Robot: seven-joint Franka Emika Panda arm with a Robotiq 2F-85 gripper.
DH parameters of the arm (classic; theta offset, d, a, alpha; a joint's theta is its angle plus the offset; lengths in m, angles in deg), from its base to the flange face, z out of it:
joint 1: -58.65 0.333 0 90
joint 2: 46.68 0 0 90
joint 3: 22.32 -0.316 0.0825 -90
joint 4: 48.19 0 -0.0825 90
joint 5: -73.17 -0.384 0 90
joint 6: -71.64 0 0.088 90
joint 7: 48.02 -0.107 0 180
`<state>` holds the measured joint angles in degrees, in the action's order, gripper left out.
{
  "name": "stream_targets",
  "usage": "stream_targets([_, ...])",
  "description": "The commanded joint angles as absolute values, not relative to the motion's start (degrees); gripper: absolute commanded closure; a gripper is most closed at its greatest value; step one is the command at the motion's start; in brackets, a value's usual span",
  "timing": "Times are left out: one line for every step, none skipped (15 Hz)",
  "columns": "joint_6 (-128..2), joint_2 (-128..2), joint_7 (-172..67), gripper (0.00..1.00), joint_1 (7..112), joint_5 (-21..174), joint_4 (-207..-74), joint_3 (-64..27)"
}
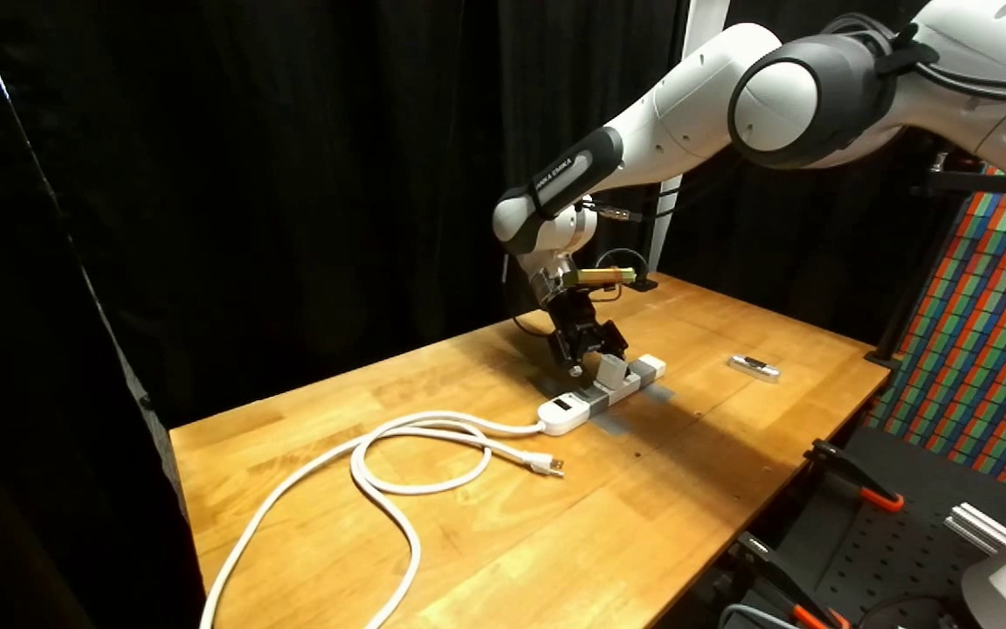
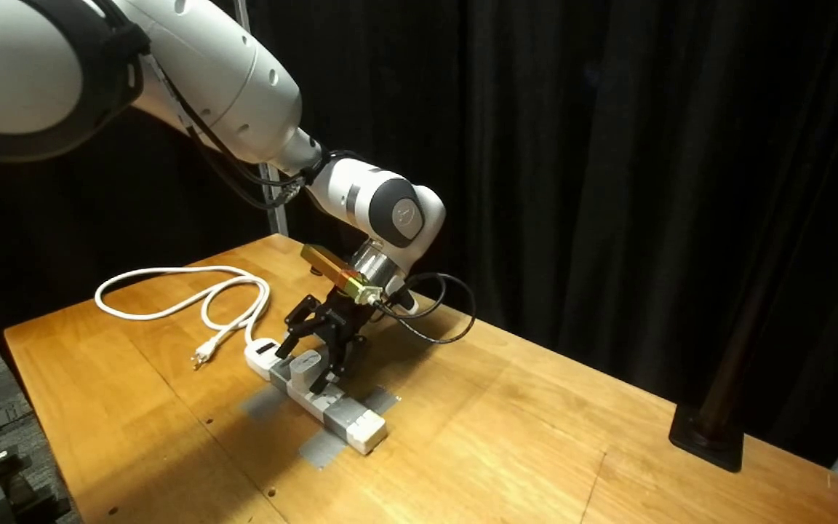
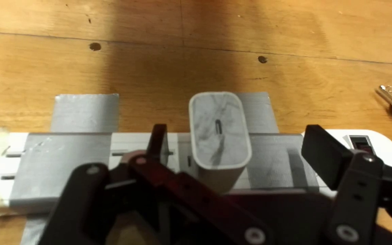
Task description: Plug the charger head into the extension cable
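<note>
The white charger head (image 3: pixel 219 131) stands upright on top of the extension cable's strip (image 3: pixel 145 143), its grey face and small port pointing up in the wrist view. It also shows as a pale block (image 1: pixel 612 371) in an exterior view. Whether its prongs sit fully in the sockets is hidden. My gripper (image 3: pixel 240 148) is open around the charger head, one finger on either side, with gaps between the fingers and its walls. The left finger (image 3: pixel 157 143) is closer to it than the right finger (image 3: pixel 325 156). The cord (image 1: pixel 363 454) loops over the table.
Grey tape (image 2: pixel 346 413) runs over the strip and onto the wooden table (image 2: pixel 499 437). The cord's own plug (image 1: pixel 545 464) lies near the strip. A small pale object with a dark top (image 1: pixel 754 368) rests farther along. A black stand base (image 2: pixel 706 437) sits near the table's edge.
</note>
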<state>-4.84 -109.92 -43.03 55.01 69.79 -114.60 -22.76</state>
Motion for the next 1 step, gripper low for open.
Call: stream_targets([-4.6,-110.1,-43.0,0.0,55.0,69.8,-114.3,-22.9])
